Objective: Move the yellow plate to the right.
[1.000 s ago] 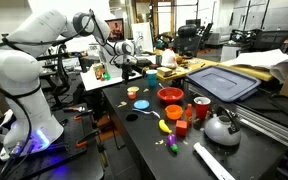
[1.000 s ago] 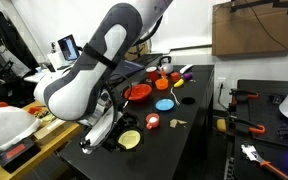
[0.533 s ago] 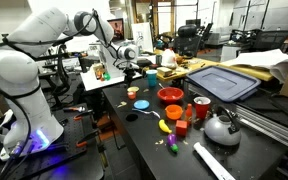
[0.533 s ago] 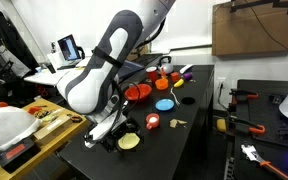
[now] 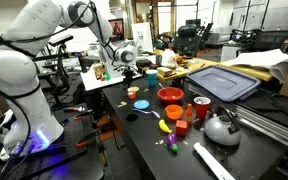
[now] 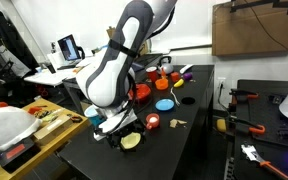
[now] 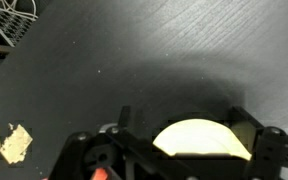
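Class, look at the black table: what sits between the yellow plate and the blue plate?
A small red cup stands between the yellow plate and the blue plate. This shows in an exterior view.

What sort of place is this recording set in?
Probably a robotics lab or workshop: a black workbench, a lit screen on a side desk, red-handled tools on the neighbouring bench, and office chairs behind.

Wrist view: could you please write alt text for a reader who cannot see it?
A yellow plate lies on a black table at the bottom centre, framed by the open gripper. A wire basket shows in the top left corner and a tan scrap at the lower left.
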Action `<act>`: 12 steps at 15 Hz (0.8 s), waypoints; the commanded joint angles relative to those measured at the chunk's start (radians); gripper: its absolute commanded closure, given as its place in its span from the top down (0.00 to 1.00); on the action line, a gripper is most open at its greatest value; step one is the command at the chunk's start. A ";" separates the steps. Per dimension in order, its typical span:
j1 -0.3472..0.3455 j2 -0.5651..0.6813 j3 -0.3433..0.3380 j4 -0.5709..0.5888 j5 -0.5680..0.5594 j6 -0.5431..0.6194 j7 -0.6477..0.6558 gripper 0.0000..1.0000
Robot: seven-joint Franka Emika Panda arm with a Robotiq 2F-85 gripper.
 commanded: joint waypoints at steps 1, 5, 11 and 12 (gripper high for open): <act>0.012 -0.111 -0.008 -0.141 -0.038 0.037 0.029 1.00; 0.030 -0.139 -0.008 -0.139 -0.131 0.000 0.012 1.00; 0.010 -0.136 0.000 -0.147 -0.131 0.080 0.028 1.00; 0.006 -0.130 -0.003 -0.149 -0.126 0.098 0.036 1.00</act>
